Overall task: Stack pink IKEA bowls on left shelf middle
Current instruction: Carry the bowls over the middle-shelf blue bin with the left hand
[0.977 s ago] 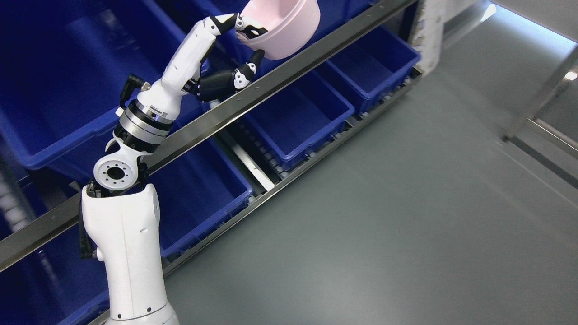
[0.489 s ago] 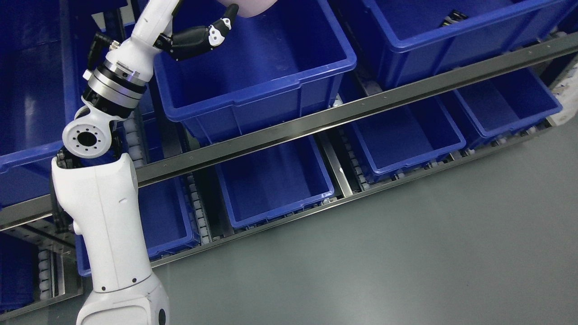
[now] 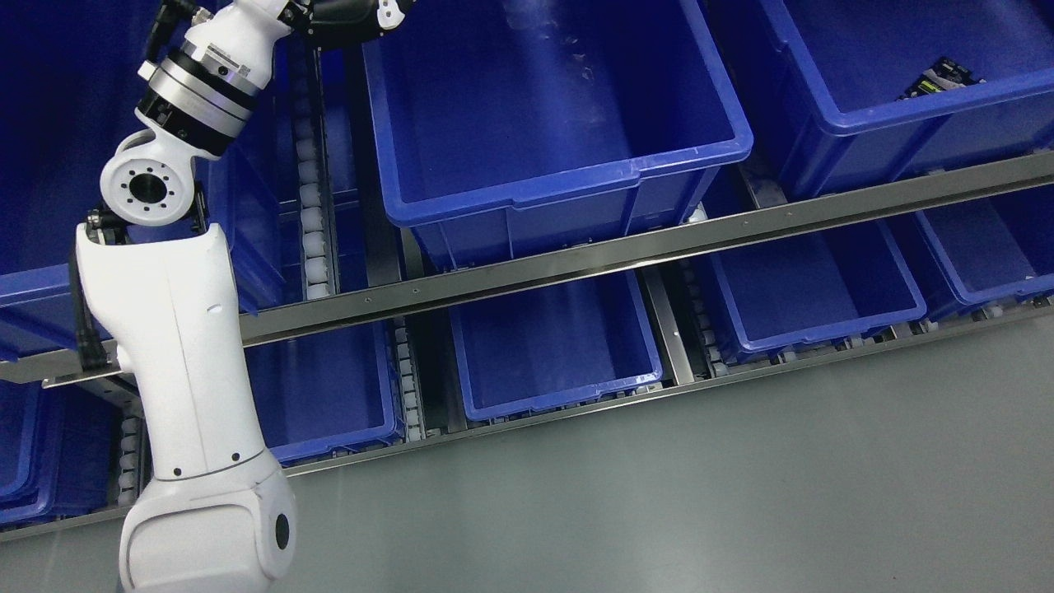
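Fingers of the left hand (image 3: 350, 12) are mostly cut off at the top edge, so their grip cannot be told, no pink bowl shows, and the middle bin (image 3: 560, 177) below looks empty, so stacking seems undone.

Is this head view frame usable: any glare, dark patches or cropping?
Head view: sharp overall; soft glare on the back wall of the big blue bin; the far-left shelf area is very dark; the left hand is cropped at the top edge, and no bowl shows.
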Controlling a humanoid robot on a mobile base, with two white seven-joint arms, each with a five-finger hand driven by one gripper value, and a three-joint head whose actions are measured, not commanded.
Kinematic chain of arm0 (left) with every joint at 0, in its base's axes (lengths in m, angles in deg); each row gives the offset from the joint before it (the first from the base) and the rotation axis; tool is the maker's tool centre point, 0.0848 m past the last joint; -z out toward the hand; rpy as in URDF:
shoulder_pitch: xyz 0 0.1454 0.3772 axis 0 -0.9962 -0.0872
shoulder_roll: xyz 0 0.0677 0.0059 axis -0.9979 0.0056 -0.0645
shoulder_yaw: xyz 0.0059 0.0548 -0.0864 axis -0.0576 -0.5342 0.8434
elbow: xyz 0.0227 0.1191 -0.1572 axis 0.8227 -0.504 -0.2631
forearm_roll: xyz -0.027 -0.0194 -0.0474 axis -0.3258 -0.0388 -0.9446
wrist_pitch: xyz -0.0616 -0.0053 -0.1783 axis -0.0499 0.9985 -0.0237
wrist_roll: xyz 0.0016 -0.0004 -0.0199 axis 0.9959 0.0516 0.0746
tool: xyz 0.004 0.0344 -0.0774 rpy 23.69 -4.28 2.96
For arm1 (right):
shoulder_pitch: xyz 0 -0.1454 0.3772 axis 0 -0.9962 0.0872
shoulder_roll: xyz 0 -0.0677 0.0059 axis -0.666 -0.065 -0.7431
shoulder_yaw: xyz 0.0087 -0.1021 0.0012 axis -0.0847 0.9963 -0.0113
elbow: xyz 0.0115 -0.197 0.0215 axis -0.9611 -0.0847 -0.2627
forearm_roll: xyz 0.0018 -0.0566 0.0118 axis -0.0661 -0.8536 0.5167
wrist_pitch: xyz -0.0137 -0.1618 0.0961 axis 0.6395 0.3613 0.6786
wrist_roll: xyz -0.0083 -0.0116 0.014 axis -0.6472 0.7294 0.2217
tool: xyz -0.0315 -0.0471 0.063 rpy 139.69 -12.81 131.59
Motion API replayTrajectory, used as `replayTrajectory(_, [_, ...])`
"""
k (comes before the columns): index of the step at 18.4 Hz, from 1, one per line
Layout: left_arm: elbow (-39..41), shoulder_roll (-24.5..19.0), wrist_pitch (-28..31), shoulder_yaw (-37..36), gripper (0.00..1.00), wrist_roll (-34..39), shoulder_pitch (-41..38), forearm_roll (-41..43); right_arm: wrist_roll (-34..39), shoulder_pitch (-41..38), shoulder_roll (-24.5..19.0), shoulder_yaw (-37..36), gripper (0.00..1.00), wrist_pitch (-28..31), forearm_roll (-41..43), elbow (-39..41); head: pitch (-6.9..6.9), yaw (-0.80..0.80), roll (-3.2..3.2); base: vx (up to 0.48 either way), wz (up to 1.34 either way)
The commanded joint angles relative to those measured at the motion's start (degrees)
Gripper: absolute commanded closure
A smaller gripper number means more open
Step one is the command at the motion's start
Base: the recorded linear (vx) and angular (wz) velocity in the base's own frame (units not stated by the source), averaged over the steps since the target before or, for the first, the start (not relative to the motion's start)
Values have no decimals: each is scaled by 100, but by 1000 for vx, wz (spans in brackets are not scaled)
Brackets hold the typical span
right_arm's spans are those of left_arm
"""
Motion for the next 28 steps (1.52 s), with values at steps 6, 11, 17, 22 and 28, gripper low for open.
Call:
replayTrajectory(6, [-1184, 240, 11, -806, 96, -4, 128, 310, 7, -1, 100, -26, 0, 4, 9, 100, 0, 0, 0, 15, 45])
replayTrajectory(11, [-1395, 327, 291, -999, 96, -4, 84, 407, 7, -1, 100, -26, 0, 4, 9, 100, 0, 0, 0, -6, -15])
replayTrajectory(17, [-1739, 342, 485, -1052, 95, 14, 137, 468, 7, -1, 100, -26, 0, 4, 9, 100, -1, 0, 0, 3, -13])
replayTrajectory(22, [-1774, 342, 494, -991, 90, 83, 102, 460, 7, -1, 100, -26, 0, 4, 9, 100, -1, 0, 0, 1, 16])
replayTrajectory(28, [-1774, 342, 485, -991, 75, 154, 76, 416, 7, -1, 100, -26, 0, 4, 9, 100, -1, 0, 0, -2, 3])
